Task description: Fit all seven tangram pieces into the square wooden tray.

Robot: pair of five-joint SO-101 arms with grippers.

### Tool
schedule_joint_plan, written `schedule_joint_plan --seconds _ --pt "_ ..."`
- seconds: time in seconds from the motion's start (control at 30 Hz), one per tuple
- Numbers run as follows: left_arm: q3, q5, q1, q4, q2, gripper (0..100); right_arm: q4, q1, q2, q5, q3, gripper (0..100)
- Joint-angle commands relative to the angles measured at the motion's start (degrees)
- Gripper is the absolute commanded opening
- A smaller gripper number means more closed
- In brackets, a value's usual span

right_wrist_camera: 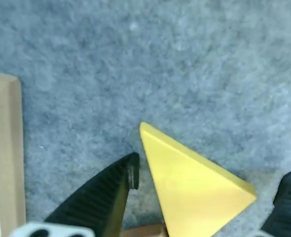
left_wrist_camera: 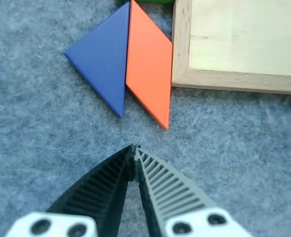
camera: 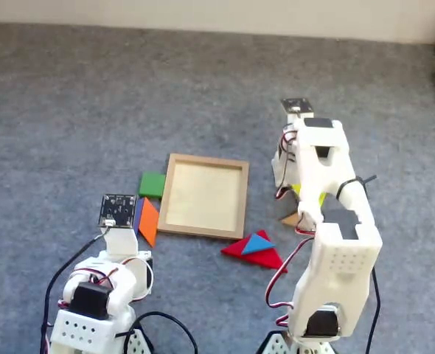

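The square wooden tray (camera: 206,164) lies in the middle of the carpet with nothing in it. Against its left rim lie a green square (camera: 152,184), an orange parallelogram (left_wrist_camera: 148,74) and a blue triangle (left_wrist_camera: 102,58). My left gripper (left_wrist_camera: 134,148) is shut and empty, a short way back from the tips of those two pieces. A red triangle (camera: 251,252) with a light-blue triangle (camera: 259,242) on it lies below the tray's right corner. My right gripper (right_wrist_camera: 209,180) is open with its fingers either side of a yellow triangle (right_wrist_camera: 190,185), clear of its edges. A brown piece (right_wrist_camera: 140,231) lies beside the yellow one.
Grey carpet (camera: 92,96) covers the whole floor, with wide free room behind and to the left of the tray. The tray's rim (right_wrist_camera: 10,148) lies close to the right gripper. The right arm's body (camera: 335,251) hangs over the brown piece (camera: 291,218).
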Motion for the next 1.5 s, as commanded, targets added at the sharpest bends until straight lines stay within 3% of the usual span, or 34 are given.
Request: schedule_joint_plan --seconds 0.0,0.53,0.73,0.9,1.27,1.47 --pt "1.2 -0.1 -0.5 0.3 -2.4 1 1.4 0.1 -0.1 0.3 -1.0 41.1" --pt "1.2 -0.1 -0.5 0.3 -2.4 1 1.4 0.1 0.0 0.3 1.5 34.0" --pt "1.2 -0.1 -0.5 0.3 -2.4 1 2.4 0.2 -0.5 0.3 1.1 34.4" --pt "1.2 -0.1 -0.5 0.3 -2.4 1 6.5 0.1 -0.6 0.3 1.0 42.2" --pt "1.2 -0.1 -0.5 0.3 -2.4 1 5.0 0.1 -0.4 0.4 1.5 42.0" --pt "1.2 -0.1 -0.5 0.3 -2.4 1 2.2 1.2 0.0 0.6 1.6 33.4"
